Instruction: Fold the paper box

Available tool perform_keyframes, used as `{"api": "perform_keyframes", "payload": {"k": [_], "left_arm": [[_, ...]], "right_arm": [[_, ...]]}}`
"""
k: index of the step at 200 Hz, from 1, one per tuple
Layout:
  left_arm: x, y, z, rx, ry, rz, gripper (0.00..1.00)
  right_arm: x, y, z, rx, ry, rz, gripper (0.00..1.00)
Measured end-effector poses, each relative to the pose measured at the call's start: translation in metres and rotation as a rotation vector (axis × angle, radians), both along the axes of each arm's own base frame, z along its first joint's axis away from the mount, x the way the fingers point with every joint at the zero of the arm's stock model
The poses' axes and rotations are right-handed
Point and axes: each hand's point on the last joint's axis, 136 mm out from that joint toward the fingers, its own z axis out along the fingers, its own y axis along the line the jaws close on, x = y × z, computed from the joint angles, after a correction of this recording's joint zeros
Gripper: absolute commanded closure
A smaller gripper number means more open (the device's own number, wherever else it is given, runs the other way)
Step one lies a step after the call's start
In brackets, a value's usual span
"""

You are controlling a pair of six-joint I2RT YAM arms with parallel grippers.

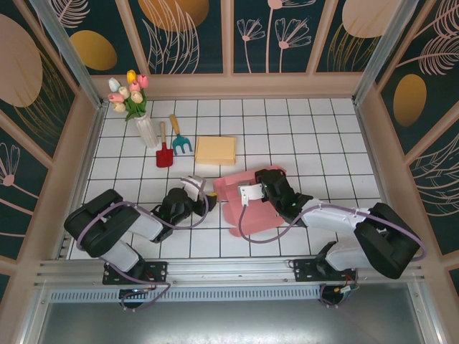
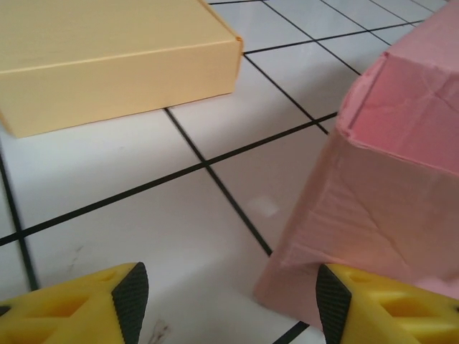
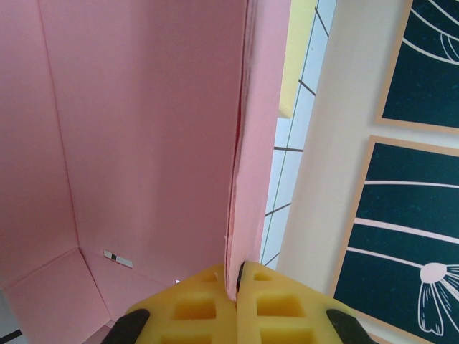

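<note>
- the pink paper box (image 1: pixel 247 208) sits half-formed on the table (image 1: pixel 301 143), between the two arms, its near corner creased.
- the right gripper (image 3: pixel 235 276) is pinched tight on one upright wall; a hard pull could tear it.
- the left gripper (image 2: pixel 231 304) stands apart, holding nothing, just beside that corner; pushing in could crush it or shove the box into the yellow box (image 2: pixel 107 64).
</note>
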Motion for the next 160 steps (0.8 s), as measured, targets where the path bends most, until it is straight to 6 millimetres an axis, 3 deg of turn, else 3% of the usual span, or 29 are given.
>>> {"api": "perform_keyframes", "payload": {"k": [65, 108, 160], "left_arm": [[-0.010, -0.037, 0.012, -0.094, 0.011, -0.183, 0.54], [-0.012, -0.050, 0.014, -0.145, 0.041, -0.234, 0.63], [-0.009, -0.063, 0.016, -0.168, 0.053, -0.203, 0.57]], "right_arm": [[0.002, 0.001, -0.001, -0.006, 0.001, -0.007, 1.00], [0.003, 0.001, -0.001, -0.004, 0.002, -0.009, 1.00], [0.004, 0.001, -0.001, -0.003, 0.003, -0.013, 1.00]]}}
